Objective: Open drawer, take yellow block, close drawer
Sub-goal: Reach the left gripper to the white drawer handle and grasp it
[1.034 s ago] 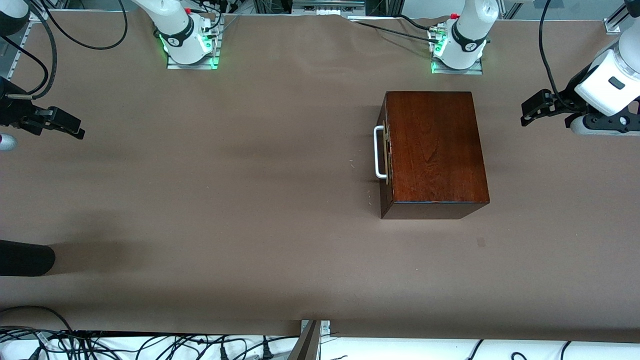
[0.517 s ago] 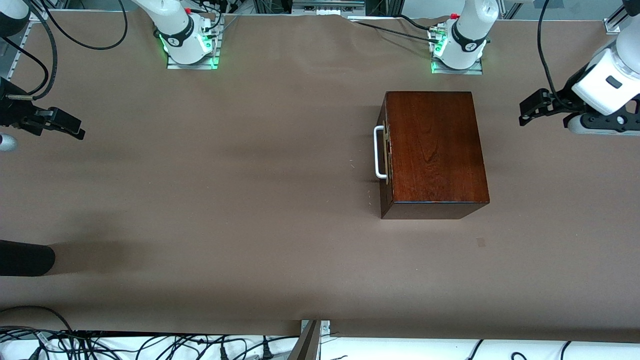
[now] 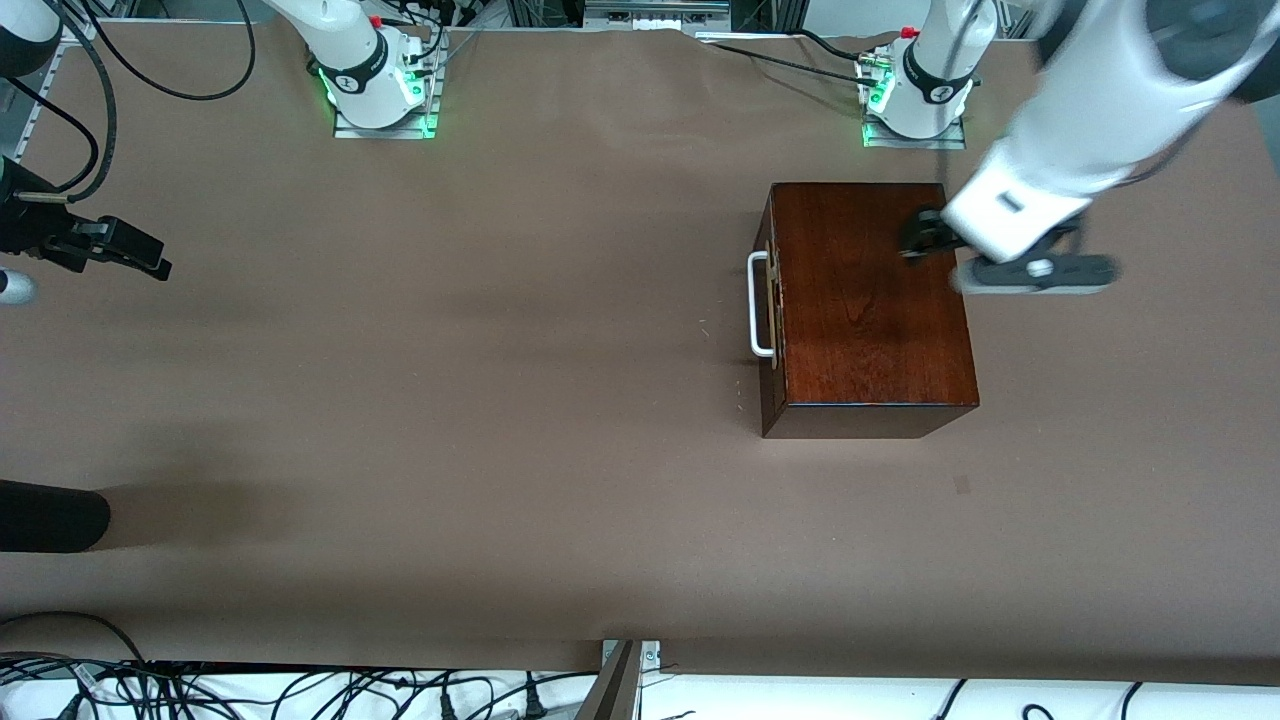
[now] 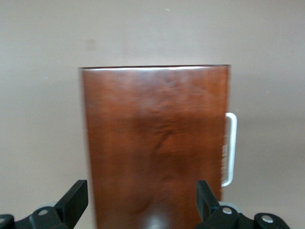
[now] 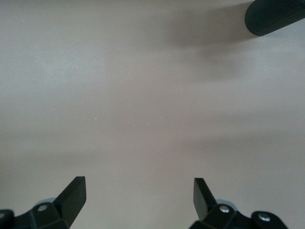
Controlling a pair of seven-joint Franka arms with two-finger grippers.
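Since half a second ago, the left gripper (image 3: pixel 915 240) is swinging in from the bench's (image 3: pixel 500 400) edge and is now hanging over the wooden box (image 3: pixel 870 300), fingers (image 4: pixel 74 195) spread apart with nothing between them. Near to far from those fingers: box lid directly beneath, then the drawer (image 3: pixel 768 300), shut, its white handle (image 3: pixel 758 305) past the fingertips. No yellow block is showing. Risk, as I judge it: coming in this fast, the fingers could overshoot the handle or knock the box askew. Farthest off, the right gripper (image 3: pixel 140 255) is waiting, fingers (image 5: pixel 71 191) apart.
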